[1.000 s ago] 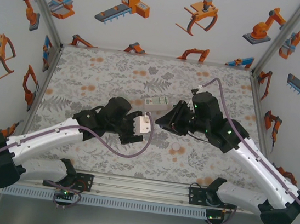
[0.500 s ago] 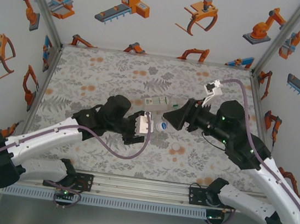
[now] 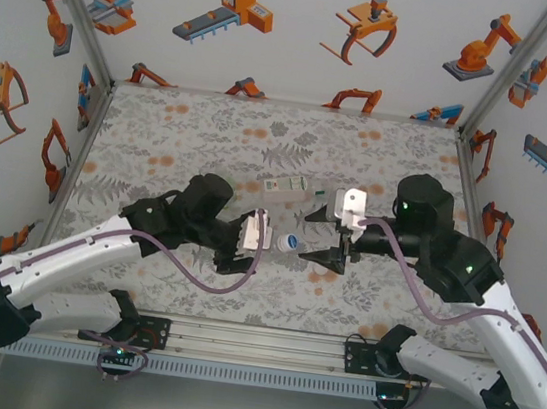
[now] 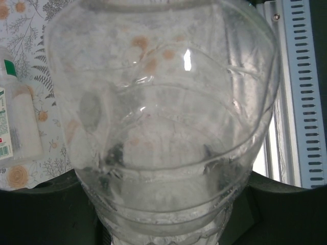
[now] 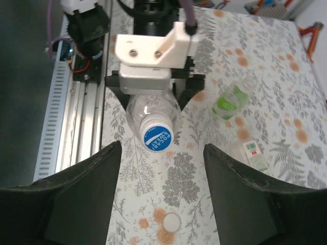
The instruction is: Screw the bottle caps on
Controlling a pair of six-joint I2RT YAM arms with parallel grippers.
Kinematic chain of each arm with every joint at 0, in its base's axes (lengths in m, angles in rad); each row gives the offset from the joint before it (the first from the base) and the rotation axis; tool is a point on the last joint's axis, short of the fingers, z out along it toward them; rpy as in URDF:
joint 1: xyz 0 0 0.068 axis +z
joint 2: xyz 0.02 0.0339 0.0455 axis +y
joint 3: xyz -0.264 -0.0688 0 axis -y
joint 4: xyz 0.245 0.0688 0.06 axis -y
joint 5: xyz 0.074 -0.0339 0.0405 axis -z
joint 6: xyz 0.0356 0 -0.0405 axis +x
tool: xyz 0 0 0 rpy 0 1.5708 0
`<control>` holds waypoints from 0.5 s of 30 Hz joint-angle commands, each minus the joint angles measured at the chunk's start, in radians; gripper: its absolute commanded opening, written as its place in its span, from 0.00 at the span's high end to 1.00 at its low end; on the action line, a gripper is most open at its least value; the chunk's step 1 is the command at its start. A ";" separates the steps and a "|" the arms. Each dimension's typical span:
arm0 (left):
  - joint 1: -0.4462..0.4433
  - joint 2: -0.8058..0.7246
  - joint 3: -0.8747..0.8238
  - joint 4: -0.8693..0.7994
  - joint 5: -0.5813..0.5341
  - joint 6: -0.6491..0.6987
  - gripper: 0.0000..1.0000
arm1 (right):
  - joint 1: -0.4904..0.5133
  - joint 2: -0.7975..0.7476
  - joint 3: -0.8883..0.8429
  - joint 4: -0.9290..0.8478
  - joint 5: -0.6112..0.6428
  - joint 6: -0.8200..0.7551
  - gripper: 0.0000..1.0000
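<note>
- The left pincer (image 3: pixel 265 240) is gripping a clear bottle (image 3: pixel 281 243), blue cap (image 3: pixel 291 244) pointing right.
- The right pincer (image 3: pixel 319 258) is hovering just beside that cap.
- A labelled bottle (image 3: pixel 284 188) is lying farther back on the table (image 3: pixel 181 142).

The left arm (image 3: pixel 85 260), white shells over black joints, reaches from its base toward the clear plastic bottle with a blue cap (image 5: pixel 152 116), with its forearm angled up and to the right. The left end effector (image 3: pixel 269 241) is clamped on that bottle's body, one black jaw on each side. It holds the bottle lying sideways, with the cap end pointing away from the wrist. The right arm (image 3: pixel 485 318), built the same way, climbs from its base to a raised elbow right of the bottle, then folds back toward it. The right end effector (image 3: pixel 323 258) sits just off the bottle's cap end and faces it. Its two dark fingers (image 5: pixel 76 194) are spread wide and grip nothing.
</note>
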 commanded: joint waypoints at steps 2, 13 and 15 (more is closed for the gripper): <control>-0.008 -0.025 0.029 -0.035 0.051 -0.009 1.00 | 0.001 0.021 0.002 -0.020 -0.148 -0.134 0.45; -0.007 -0.018 0.040 -0.027 0.054 -0.016 1.00 | 0.033 0.028 -0.077 0.076 -0.135 -0.100 0.49; -0.007 -0.014 0.042 -0.027 0.057 -0.018 1.00 | 0.037 0.028 -0.083 0.090 -0.110 -0.097 0.50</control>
